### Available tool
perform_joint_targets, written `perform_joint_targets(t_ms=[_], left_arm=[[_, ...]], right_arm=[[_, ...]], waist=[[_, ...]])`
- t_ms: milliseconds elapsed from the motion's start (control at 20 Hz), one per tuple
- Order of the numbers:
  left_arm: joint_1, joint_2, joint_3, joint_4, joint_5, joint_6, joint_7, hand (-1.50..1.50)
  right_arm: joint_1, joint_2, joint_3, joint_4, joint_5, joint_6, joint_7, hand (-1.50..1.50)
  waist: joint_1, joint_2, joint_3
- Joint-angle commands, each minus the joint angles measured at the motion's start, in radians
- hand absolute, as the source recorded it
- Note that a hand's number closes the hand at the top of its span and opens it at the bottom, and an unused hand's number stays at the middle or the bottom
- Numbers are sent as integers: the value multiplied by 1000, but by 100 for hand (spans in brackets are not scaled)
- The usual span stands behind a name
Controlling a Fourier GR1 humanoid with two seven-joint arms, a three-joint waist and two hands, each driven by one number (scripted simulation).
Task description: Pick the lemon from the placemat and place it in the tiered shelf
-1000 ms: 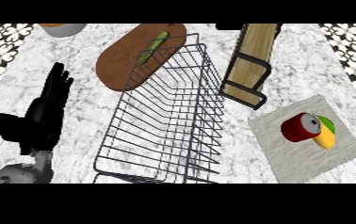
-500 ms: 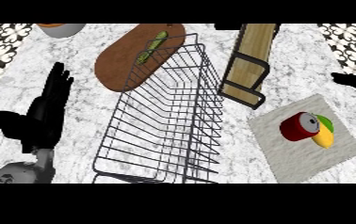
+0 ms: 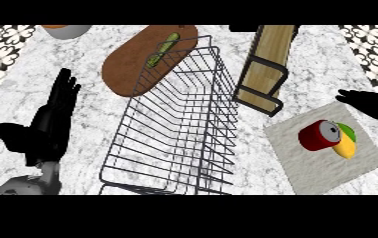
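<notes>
Head view: the left hand (image 3: pixel 50 116) rests left of the wire rack (image 3: pixel 177 127), fingers straight, holding nothing. Right of the rack, the lemon (image 3: pixel 345 145) lies on the placemat (image 3: pixel 310 169) touching a red can (image 3: pixel 319 135). The right hand (image 3: pixel 360 101) shows beyond; whether it is open cannot be told. The tiered shelf (image 3: pixel 264 68) stands farther back.

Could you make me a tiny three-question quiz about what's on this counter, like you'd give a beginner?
1. True or false: the lemon lies on the placemat beside a red can.
2. Which hand shows at the view's left, fingers straight: A the left hand, or B the right hand?
3. Fill in: the green vegetable lies on the brown ____ board, behind the wire rack.

Key: 1 true; 2 A; 3 cutting. The wooden tiered shelf stands right of the rack.
</notes>
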Motion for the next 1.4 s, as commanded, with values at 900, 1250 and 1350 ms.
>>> perform_joint_targets(t_ms=[900,1250,1350], left_arm=[[-1,-89,106,-39,-95,-97,56,0],[16,-104,125,-41,-118,-149,48,0],[1,-125,126,13,-134,-156,17,0]], right_arm=[[-37,219,-16,391,407,-182,-215,-150],[-145,282,-47,548,455,-220,-293,-150],[-198,281,-53,579,480,-199,-294,-150]], waist=[[2,0,0],[5,1,0],[5,1,0]])
